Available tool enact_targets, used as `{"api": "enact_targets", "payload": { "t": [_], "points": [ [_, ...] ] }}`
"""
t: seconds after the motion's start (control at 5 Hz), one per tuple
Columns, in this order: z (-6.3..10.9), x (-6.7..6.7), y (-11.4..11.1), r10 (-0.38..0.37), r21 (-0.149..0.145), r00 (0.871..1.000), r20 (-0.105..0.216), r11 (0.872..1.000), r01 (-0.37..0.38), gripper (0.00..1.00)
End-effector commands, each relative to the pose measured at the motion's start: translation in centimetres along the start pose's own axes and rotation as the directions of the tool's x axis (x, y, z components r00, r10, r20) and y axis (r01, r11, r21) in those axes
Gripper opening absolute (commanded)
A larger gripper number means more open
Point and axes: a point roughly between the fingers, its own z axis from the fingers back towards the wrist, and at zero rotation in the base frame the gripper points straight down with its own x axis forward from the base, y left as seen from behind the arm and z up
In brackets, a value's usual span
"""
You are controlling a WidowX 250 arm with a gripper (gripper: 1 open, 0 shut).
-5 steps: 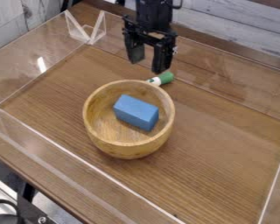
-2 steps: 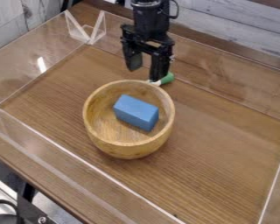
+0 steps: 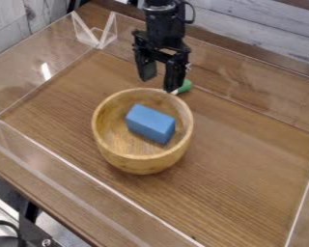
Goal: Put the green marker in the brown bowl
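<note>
**Gripper settles over the marker, jaws wide**

Since a second ago the gripper (image 3: 161,69) has shifted a little to the left in the picture and come slightly lower, so that it now hangs almost directly over the marker (image 3: 182,87) instead of beside it. Nothing else has changed: the bowl (image 3: 108,141) and the blue block (image 3: 151,123) inside it sit where they were.

The jaws stand wide open and hold nothing. They point straight down, one finger to each side of the spot where the marker lies.

The marker rests on the wooden tabletop (image 3: 247,164) just behind the bowl's far rim, close to it but outside it. Only its green end shows, peeking out at the right of the gripper; the rest is hidden behind the right finger and the bowl's rim. Its long axis therefore cannot be read with certainty, though the visible tip suggests it lies flat, running roughly left to right in the picture with the green end to the right.

The likely step is the final descent to grasp; the lift and the drop into the bowl remain undone.
</note>
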Motion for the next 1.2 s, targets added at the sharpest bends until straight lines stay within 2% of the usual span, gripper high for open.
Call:
{"api": "enact_targets", "payload": {
  "t": [0.0,0.4,1.0],
  "points": [
    [1.0,1.6,0.4,-0.035,0.026,0.997,0.061,0.999,0.034,1.00],
    [0.0,2.7,0.0,-0.084,0.029,0.994,0.070,0.996,0.082,1.00],
    [-0.1,1.8,-0.9,-0.134,0.044,0.989,0.069,0.990,0.131,1.00]
  ]
}}
